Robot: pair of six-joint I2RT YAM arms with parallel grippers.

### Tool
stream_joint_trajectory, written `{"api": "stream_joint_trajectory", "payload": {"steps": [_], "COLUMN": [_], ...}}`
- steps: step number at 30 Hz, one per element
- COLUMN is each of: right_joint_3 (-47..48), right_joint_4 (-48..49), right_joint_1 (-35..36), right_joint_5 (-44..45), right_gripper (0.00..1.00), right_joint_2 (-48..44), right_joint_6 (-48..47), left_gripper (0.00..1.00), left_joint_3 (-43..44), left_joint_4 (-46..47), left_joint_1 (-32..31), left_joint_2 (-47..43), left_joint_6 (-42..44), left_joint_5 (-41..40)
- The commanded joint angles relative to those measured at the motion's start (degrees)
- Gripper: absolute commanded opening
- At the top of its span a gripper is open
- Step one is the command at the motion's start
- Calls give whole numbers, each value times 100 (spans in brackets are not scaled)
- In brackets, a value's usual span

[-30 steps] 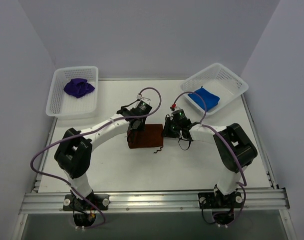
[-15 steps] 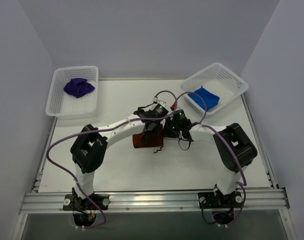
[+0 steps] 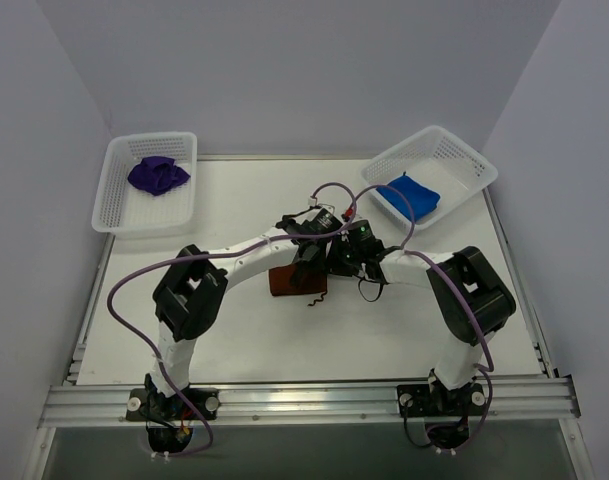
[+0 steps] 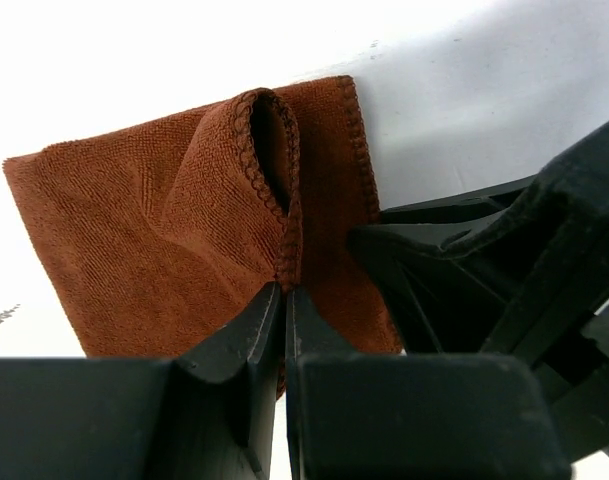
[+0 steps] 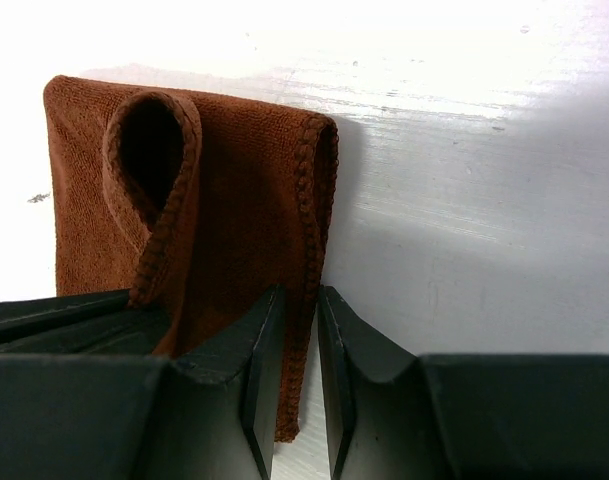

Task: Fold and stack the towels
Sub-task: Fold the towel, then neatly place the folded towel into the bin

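A rust-brown towel (image 3: 284, 282) lies folded at the middle of the table, partly under both grippers. My left gripper (image 3: 309, 262) reaches across from the left and is shut on a looped edge of it (image 4: 269, 160), jaws pinched together (image 4: 284, 290). My right gripper (image 3: 336, 262) sits right beside it, holding the towel's stitched right hem (image 5: 319, 180) between nearly closed jaws (image 5: 302, 295). A dark purple towel (image 3: 157, 175) lies crumpled in the left basket. A bright blue towel (image 3: 409, 195) lies in the right basket.
A white mesh basket (image 3: 114, 205) stands at the back left and another (image 3: 464, 165) at the back right. The right gripper's black body (image 4: 504, 270) fills the right side of the left wrist view. Purple cables loop over both arms.
My left gripper has swept right across the table, carrying the brown towel's edge over to the right gripper, so the towel now shows narrower. The right arm has stayed put.
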Motion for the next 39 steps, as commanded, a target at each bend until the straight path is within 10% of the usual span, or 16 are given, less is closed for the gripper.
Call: {"api": "stream_joint_trajectory", "payload": {"steps": [1,14,18,29,32,33,34,35,39], "right_joint_3": [-191,-279,-297,-595,-683,-718,-771,-789,-894], "right_joint_4": [-328,-267,-276,-741,-1005,-1110,-1180,-1251,-1611], "right_joint_1": [-9,-53,-97,-431,-423,-422,-379,-335,104], "right_joint_5": [-7,-77,-51,380,459,442,433,433,573], "right_gripper": [17,17,18,27,43,55,91,100,100], "right_joint_2": [-46,-29,-64,-986,-1434,-1670,-1803,-1917,-2515], "right_joint_6": [-3,-3,5,-135,-240,-249,-258,-310,-355], "left_gripper": [2,3,36,78,99,94,94,94,94], "left_joint_3": [318,345,354,64,-251,-357,-463,-725,-1559], "left_joint_4": [-31,57,83,224,119,84,14,-22,-259], "left_joint_1": [-4,-4,-13,-127,-110,-92,-75,-14,302], "left_joint_2": [-46,50,51,-898,-1450,-1618,-1968,-2154,-3164], "left_joint_6": [-234,-410,-375,-59,-23,-32,-49,-76,-496], "left_joint_5": [125,266,389,469,118,-162,-313,-453,-1226]}}
